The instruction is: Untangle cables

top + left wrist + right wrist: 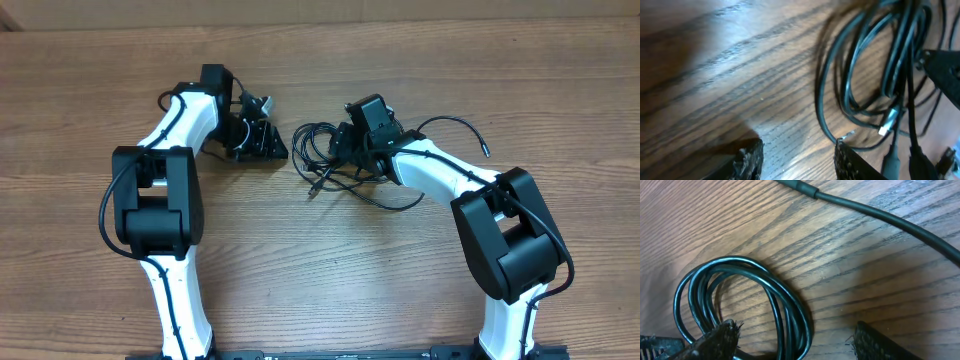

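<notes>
The cables [318, 150] lie as a tangle of thin black loops at the table's middle. One strand runs right to a plug end [486, 152]. My right gripper [342, 150] is open over the tangle. In the right wrist view [800, 340] a coiled loop [785, 305] lies between its fingers, ungripped. My left gripper [265, 142] is open just left of the tangle. In the left wrist view [800, 160] it holds nothing; the loops [850, 75] lie ahead at the right, one strand touching its right fingertip. A small light plug [885, 129] shows among them.
A separate thicker black strand with a sleeve [880, 216] crosses the top of the right wrist view. The wooden table [320, 280] runs all round. Both arm bases [180, 320] stand at the front edge. The right gripper's dark body [945, 70] shows at the left wrist view's right edge.
</notes>
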`<control>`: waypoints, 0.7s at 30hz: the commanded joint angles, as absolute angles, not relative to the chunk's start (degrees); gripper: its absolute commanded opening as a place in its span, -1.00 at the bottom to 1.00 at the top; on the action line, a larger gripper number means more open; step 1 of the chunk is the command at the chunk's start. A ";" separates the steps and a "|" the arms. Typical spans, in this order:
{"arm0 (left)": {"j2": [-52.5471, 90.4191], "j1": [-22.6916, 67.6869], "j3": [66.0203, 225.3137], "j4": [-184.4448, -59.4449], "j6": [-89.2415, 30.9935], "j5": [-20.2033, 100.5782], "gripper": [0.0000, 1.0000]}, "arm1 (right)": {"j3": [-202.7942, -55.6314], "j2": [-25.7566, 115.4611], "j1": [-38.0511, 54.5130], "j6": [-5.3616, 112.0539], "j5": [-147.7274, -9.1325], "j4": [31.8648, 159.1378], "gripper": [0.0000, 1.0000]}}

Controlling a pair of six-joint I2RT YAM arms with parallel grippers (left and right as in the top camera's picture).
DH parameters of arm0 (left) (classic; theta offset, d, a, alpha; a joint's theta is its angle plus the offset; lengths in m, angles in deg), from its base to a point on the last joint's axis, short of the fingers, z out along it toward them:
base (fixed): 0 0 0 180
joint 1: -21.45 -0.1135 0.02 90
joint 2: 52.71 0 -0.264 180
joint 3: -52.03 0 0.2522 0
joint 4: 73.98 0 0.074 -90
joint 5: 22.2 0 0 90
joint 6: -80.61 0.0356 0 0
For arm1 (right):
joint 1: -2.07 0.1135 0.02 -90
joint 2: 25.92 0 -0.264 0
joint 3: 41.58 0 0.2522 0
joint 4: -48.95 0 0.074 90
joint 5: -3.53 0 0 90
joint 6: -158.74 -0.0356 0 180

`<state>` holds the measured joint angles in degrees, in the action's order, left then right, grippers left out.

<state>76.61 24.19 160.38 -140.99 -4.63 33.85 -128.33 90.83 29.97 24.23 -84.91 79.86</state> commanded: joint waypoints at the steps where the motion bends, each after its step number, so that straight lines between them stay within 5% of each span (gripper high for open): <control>1: 76.58 23.71 160.57 -140.80 -7.76 41.54 -0.04 | -128.02 93.69 31.61 25.74 -83.91 80.34 0.43; 21: 76.58 23.65 160.57 -140.58 -7.76 43.99 0.30 | -128.02 93.69 39.08 25.68 -67.80 90.35 0.37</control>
<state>75.53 24.04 161.01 -140.84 -7.78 38.77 -129.84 90.87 38.51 25.70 -71.36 88.17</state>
